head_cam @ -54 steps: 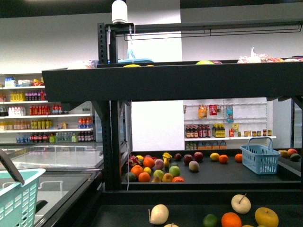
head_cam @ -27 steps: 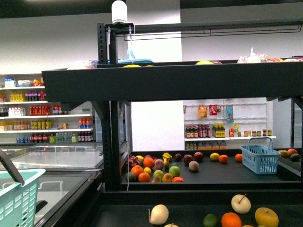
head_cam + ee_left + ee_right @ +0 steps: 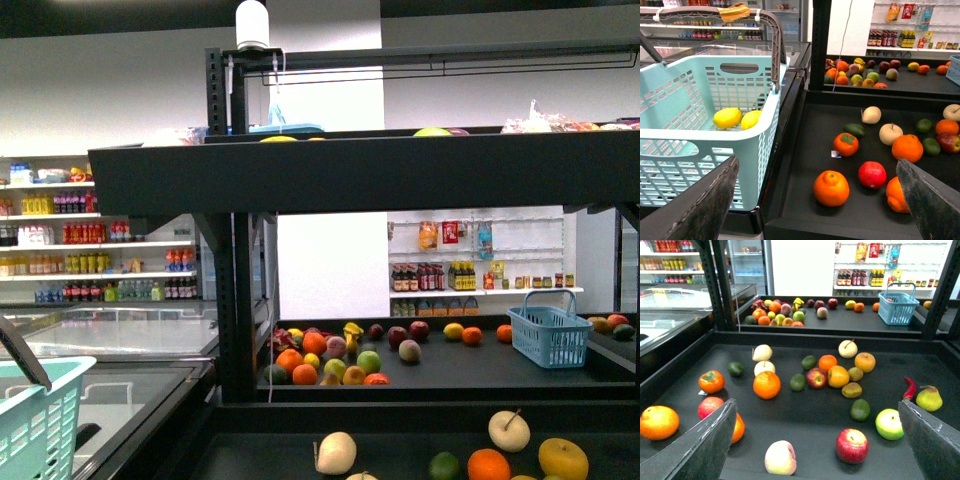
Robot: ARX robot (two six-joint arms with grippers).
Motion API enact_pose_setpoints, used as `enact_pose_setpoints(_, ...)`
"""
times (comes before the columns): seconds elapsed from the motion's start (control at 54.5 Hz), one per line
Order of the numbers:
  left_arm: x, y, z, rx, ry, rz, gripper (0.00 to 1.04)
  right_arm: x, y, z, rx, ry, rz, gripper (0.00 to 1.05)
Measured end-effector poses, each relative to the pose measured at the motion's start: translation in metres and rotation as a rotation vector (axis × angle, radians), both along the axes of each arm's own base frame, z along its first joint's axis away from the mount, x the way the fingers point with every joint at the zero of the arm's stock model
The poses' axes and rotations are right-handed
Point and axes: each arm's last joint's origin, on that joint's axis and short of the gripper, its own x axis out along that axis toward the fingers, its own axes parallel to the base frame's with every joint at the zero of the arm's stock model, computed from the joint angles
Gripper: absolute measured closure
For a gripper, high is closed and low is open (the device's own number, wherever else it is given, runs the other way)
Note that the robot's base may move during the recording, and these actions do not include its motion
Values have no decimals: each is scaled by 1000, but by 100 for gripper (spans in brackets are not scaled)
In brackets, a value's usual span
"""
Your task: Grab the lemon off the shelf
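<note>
Both pairs of fingers stand wide apart and hold nothing: the left gripper (image 3: 822, 200) hangs over the edge where the teal basket (image 3: 705, 150) meets the shelf (image 3: 810, 200), and the right gripper (image 3: 817, 440) hangs above the fruit-strewn deck. Two lemons (image 3: 727, 118) lie side by side on the basket's floor, touching each other. On the dark deck beside the basket sit oranges (image 3: 831, 188), a red fruit (image 3: 872, 174), a persimmon (image 3: 845, 144) and pale apples (loosely scattered, mostly apart). From the right wrist, a red chili (image 3: 909, 388) lies just beside a yellow-green pear (image 3: 929, 398). A blue basket (image 3: 549, 333) rests on the farther deck, near a cluster of mixed fruit (image 3: 325, 362).
</note>
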Motion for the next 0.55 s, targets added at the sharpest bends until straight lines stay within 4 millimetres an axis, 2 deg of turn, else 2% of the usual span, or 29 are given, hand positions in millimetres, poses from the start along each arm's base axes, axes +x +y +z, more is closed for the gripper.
enact_pose_setpoints(0.551, 0, 0, 0, 0, 0, 0, 8, 0, 0, 0, 0, 0, 0, 7)
